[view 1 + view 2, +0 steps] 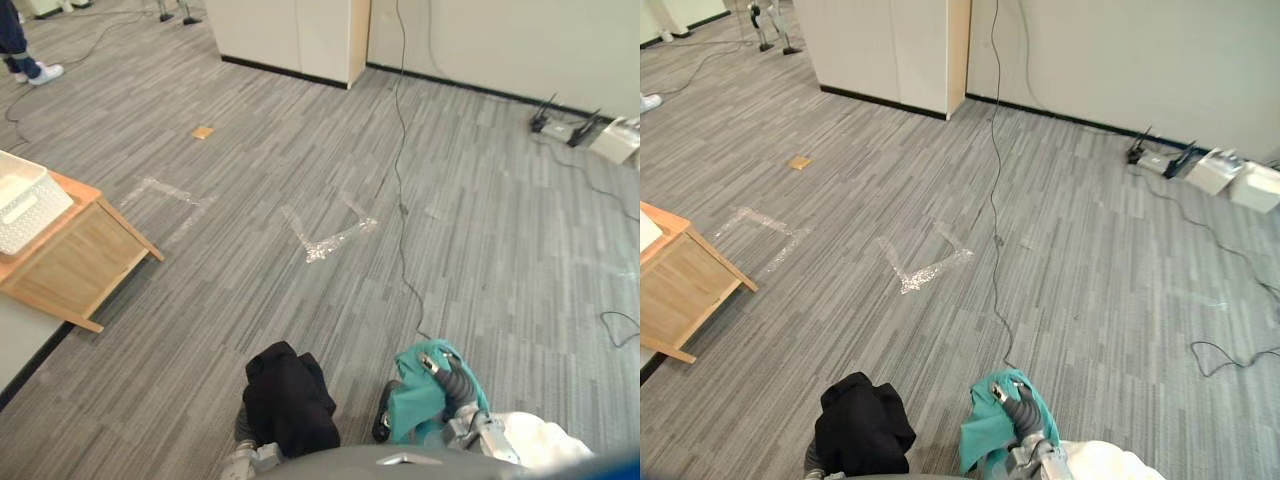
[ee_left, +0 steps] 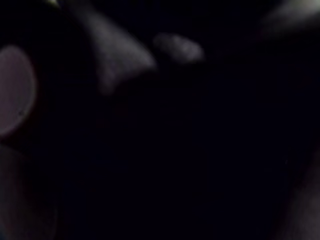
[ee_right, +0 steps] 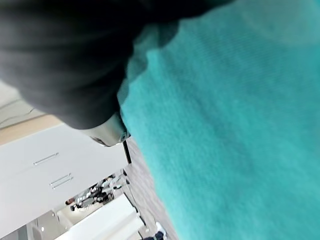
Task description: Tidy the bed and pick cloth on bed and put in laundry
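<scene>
Mid-carry: clutched teal cloth in right hand; couldn't tell grip of left hand under black cloth. Probably needed turning toward white laundry basket, nine o'clock.

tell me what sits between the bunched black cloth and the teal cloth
Nothing sits there. A bare strip of grey striped carpet separates the bunched black cloth from the teal cloth, as the left eye view shows.
</scene>
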